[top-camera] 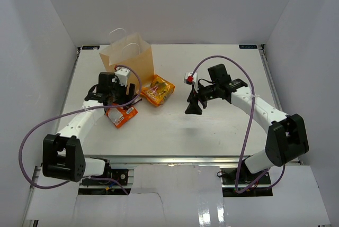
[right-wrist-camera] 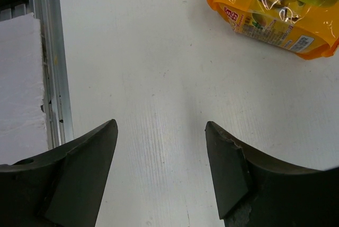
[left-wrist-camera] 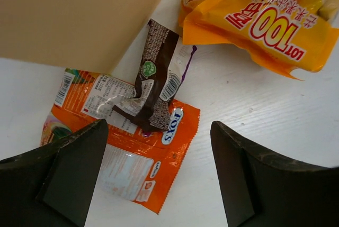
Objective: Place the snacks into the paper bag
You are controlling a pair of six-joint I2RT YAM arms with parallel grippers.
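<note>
Closest in, on the left: left claw [top-camera: 117,102] wide open, gripping nothing, hanging just above an orange packet [left-wrist-camera: 135,163] that lies flat on the white table [top-camera: 175,132]. Across the upper edge of that packet, a dark brown packet [left-wrist-camera: 159,73], crumpled and touching it, its far end near the foot of the paper bag [top-camera: 130,55]. On the right, at much the same depth: right claw [top-camera: 194,106] also open, fingers [right-wrist-camera: 79,174] spread over bare tabletop and nothing between them – well apart from every packet. A little farther back, between the two claws: a single yellow and orange packet, just right of the bag and touching the brown packet in the left wrist view. Farthest of all, at the back left: the tan bag upright with its mouth open and white loop handles raised – contents impossible to tell from above. Seen outside the bag: the orange packet, the brown one, the yellow-orange packet.
</note>
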